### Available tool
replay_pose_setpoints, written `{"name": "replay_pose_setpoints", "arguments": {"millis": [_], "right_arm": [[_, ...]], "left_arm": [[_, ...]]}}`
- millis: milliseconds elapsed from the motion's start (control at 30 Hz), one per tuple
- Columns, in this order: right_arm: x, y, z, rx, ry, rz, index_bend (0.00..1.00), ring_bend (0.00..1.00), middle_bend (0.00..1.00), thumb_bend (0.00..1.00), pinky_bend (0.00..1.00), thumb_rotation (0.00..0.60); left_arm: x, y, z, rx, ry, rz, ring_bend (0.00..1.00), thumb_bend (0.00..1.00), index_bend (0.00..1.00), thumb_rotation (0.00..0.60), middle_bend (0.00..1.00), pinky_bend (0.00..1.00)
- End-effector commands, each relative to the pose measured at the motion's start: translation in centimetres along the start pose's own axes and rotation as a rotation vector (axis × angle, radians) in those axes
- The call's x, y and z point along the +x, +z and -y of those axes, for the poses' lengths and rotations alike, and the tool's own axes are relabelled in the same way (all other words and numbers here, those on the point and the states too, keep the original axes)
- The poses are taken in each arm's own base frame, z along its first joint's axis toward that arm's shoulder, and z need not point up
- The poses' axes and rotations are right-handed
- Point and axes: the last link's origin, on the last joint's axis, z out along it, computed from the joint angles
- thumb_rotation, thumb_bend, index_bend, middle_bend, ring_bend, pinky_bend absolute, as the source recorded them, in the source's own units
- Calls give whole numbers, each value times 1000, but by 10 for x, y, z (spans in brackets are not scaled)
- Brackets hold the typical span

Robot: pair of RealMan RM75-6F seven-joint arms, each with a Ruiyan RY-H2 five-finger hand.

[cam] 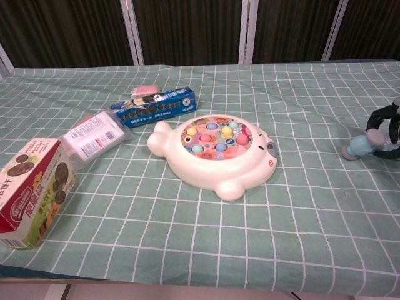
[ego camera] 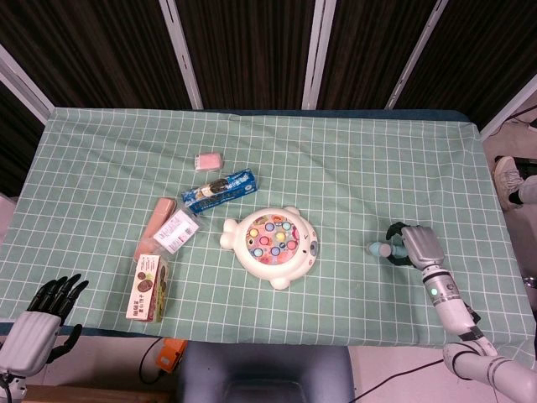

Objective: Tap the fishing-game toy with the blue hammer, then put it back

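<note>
The surface (ego camera: 352, 151) wears a green checked cloth. Near its middle lies the fishing-game toy (ego camera: 272, 245), white and fish-shaped (coloured knobs on its round top). To the right, the right hand (ego camera: 417, 247) grips the blue hammer (ego camera: 384, 249), fingers (ego camera: 396, 228) curled around the handle, its head pointing left. The left hand (ego camera: 40, 318) hangs off the near left edge, fingers spread. Left of the toy lie a blue packet (ego camera: 219, 191), a pink block (ego camera: 207, 159) and a biscuit box (ego camera: 148, 288).
</note>
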Motion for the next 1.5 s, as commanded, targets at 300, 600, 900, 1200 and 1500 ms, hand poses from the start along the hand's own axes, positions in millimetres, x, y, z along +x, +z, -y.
{"name": "replay_pose_setpoints", "arguments": {"millis": [300, 600, 900, 1200, 1500], "right_arm": [[2, 3, -1, -11, 9, 1, 581, 569, 501, 402, 583, 600], [5, 3, -3, -18, 13, -4, 581, 569, 501, 402, 583, 600], [8, 0, -6, -20, 13, -12, 581, 569, 501, 401, 583, 600], [26, -24, -15, 3, 22, -78, 549, 554, 482, 401, 571, 600], [56, -119, -12, 55, 5, -244, 361, 343, 311, 401, 389, 600]], "left_arm": [[0, 0, 0, 2, 1, 0, 26, 434, 0, 600, 41, 101], [0, 0, 0, 1, 0, 0, 25, 434, 0, 600, 41, 101], [0, 0, 0, 1, 0, -2, 25, 434, 0, 600, 41, 101], [1, -2, 0, -2, -2, -7, 25, 435, 0, 600, 41, 101], [2, -2, -1, -3, -1, -21, 25, 435, 0, 600, 39, 101]]}}
